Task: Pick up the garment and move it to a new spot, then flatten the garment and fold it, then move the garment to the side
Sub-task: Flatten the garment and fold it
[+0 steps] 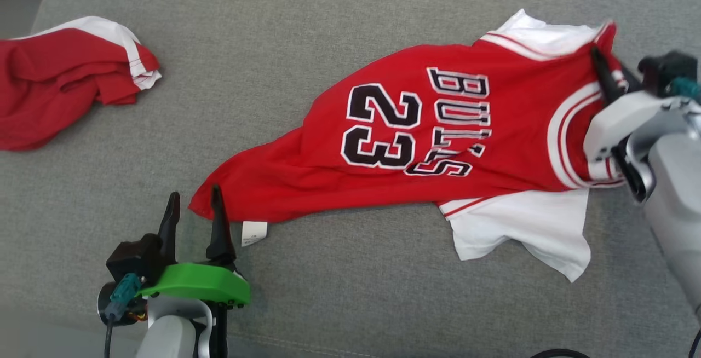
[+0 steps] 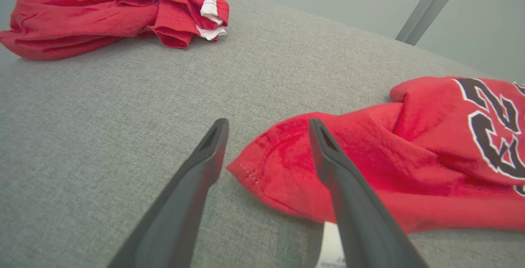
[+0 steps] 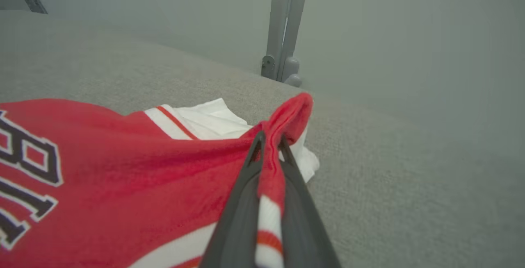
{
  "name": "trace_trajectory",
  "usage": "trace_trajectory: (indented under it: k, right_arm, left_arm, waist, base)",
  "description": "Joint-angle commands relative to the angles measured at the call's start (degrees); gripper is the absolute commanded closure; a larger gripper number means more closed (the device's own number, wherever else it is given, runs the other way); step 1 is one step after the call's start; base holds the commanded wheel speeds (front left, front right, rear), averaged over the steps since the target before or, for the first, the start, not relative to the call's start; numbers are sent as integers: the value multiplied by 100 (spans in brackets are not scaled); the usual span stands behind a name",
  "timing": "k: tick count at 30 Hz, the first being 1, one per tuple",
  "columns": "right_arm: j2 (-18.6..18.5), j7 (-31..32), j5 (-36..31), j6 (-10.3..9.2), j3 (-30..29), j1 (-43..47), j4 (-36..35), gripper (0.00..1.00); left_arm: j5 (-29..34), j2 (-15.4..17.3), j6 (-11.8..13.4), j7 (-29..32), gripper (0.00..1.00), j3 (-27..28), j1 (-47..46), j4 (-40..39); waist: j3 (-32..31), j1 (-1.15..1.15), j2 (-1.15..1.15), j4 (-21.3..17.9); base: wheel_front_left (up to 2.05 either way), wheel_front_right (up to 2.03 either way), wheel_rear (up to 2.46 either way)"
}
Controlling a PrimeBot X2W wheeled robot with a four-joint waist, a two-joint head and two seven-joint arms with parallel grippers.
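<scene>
The garment (image 1: 438,144) lies left-to-right: right end effector (image 3: 270,137) grips its right shoulder; left end effector (image 1: 194,194), wide open, straddles its left hem.

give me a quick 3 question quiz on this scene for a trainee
1. True or false: the right pincer is shut on the jersey.
2. Pick one: the left pincer is A) open, at the jersey's bottom corner; B) shut on the jersey; C) shut on a label.
3. Fill in: in the head view, the other garment lies at the far ____.

Key: 1 true; 2 A; 3 left.
</scene>
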Motion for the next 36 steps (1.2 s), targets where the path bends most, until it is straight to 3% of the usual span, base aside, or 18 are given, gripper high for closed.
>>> trace_trajectory:
  k: [1, 6, 10, 11, 12, 20, 28, 36]
  right_arm:
    - [-120, -39, -130, -10, 22, -312, -29, 100]
    - [-377, -45, -623, -10, -86, -1305, 341, 100]
    - [-453, -48, -1036, -10, -655, -1591, 492, 100]
    - [-405, -43, -1119, -10, -842, -1576, 565, 76]
    - [-336, -36, -1230, -10, -955, -1529, 670, 0]
    - [214, -37, -1523, -10, -1460, -678, 160, 0]
    - [742, -37, -1085, -10, -1188, 1049, -1225, 0]
    - [1089, -38, -770, -10, -1139, 2393, -2152, 0]
  left_arm:
    - [-81, 23, 16, 6, 0, -63, -90, -31]
    - [-243, 23, 119, 5, 0, -359, -191, -65]
    - [-317, 22, 143, 6, 0, -447, -179, -55]
    - [-310, 22, 149, 6, 0, -456, -161, -42]
    - [-298, 22, 157, 6, 0, -455, -132, -27]
    - [-44, 25, 72, 6, 0, -230, 30, 41]
    - [294, 23, -39, 6, 0, 46, 297, 189]
    - [445, 24, -130, 6, 0, 231, 520, 205]
  waist:
    - [202, 0, 0, 234]
    - [362, 0, 0, 616]
    - [360, 0, 0, 736]
    - [330, 0, 0, 739]
    - [289, 0, 0, 728]
    - [-168, 0, 0, 239]
    - [-722, 0, 0, -443]
    - [-1082, 0, 0, -796]
  base:
    - [0, 0, 0]
    - [0, 0, 0]
    - [0, 0, 0]
    - [0, 0, 0]
    - [0, 0, 0]
    - [0, 0, 0]
    - [0, 0, 0]
    - [0, 0, 0]
